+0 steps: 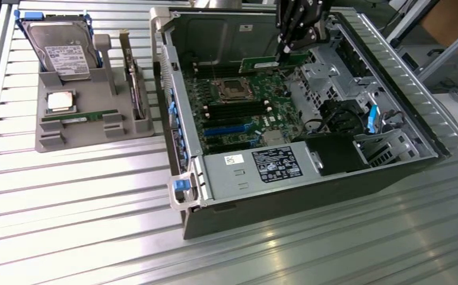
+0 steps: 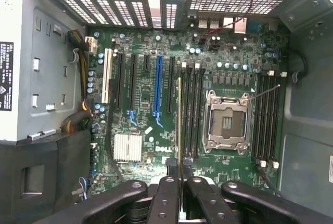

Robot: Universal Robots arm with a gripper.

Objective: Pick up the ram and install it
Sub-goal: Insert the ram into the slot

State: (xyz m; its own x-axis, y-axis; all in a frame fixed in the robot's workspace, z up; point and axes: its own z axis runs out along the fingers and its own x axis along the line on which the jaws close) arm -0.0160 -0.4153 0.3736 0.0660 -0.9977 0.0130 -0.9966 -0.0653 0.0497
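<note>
Ribbed metal desk (image 1: 70, 196) carries an open computer case (image 1: 213, 224); above its motherboard (image 2: 140, 94) the jaws grip the ram (image 1: 261, 62) tight

The claw (image 2: 179, 166) is black all over, dull with a slight sheen where light catches its edges. It is built of jointed bars: two broad outer links (image 2: 112, 203) and two narrower inner fingers (image 2: 165, 190). Each is dotted with round pivot pins and small screw heads.
</note>
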